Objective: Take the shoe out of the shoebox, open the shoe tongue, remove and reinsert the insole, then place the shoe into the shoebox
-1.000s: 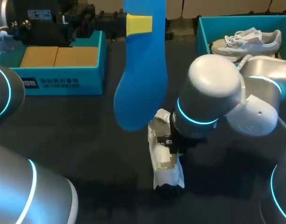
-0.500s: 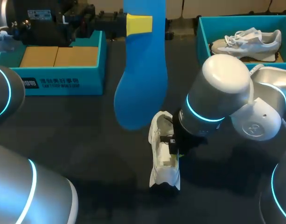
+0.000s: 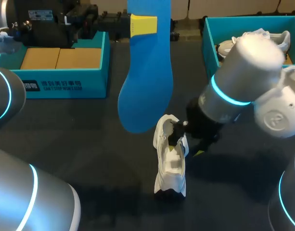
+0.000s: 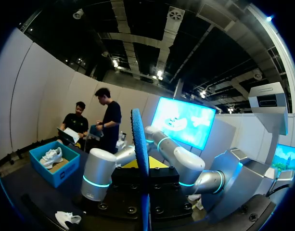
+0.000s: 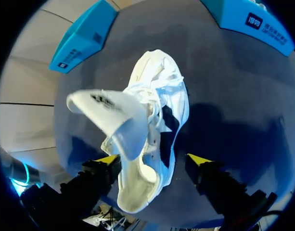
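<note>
The blue insole (image 3: 146,82) hangs upright high over the table's middle, its top end pinched in my left gripper (image 3: 143,25), which is shut on it. The left wrist view shows the insole (image 4: 139,144) edge-on. Below it the white shoe (image 3: 169,161) lies on the dark table, its tongue (image 5: 111,113) lifted up and away from the opening. My right gripper (image 5: 152,160) is open and straddles the shoe (image 5: 159,110) with a yellow-tipped finger on either side. In the head view my right gripper (image 3: 186,139) sits just right of the shoe's collar.
A teal shoebox (image 3: 65,84) with cardboard inside stands at the back left. A second teal shoebox (image 3: 209,36) at the back right holds another pale shoe (image 3: 225,46), partly hidden by my right arm (image 3: 243,72).
My right gripper has opened and let go of the shoe, and the right arm has tilted a little to the right. The shoe has shifted slightly. The left arm and insole stay still.
</note>
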`<control>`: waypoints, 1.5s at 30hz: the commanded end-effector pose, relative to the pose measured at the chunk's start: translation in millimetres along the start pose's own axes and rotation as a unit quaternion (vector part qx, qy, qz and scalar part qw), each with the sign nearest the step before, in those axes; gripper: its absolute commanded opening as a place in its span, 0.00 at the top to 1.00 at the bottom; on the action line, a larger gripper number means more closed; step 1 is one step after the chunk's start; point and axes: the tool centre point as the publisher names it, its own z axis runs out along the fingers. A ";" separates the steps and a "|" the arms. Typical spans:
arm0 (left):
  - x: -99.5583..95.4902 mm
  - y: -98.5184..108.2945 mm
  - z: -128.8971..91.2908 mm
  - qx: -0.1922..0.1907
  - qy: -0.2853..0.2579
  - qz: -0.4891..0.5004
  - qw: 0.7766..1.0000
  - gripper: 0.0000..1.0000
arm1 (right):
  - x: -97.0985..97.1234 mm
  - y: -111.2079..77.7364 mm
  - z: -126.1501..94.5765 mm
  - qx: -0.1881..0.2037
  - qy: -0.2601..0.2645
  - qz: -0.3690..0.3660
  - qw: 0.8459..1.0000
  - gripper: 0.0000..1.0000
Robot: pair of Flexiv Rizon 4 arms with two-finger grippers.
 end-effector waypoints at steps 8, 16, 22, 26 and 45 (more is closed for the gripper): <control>-0.8 1.0 2.0 0.001 0.000 0.000 1.000 1.00 | -32.0 -1.4 -29.2 0.029 0.152 0.000 0.988 0.00; -0.8 1.0 2.0 0.001 0.000 0.000 1.000 1.00 | -43.7 6.7 -59.6 -0.016 0.217 0.025 0.976 0.00; -0.8 1.0 2.0 0.001 0.000 0.000 1.000 1.00 | -47.4 17.4 -99.4 -0.032 0.290 0.015 0.956 0.00; -0.8 1.0 2.0 0.001 0.000 0.000 1.000 1.00 | -44.0 24.6 -126.3 -0.019 0.328 0.006 0.945 0.00; -0.8 1.0 2.0 0.001 0.000 0.000 1.000 1.00 | -19.7 56.6 -154.2 0.036 0.423 -0.039 0.904 0.00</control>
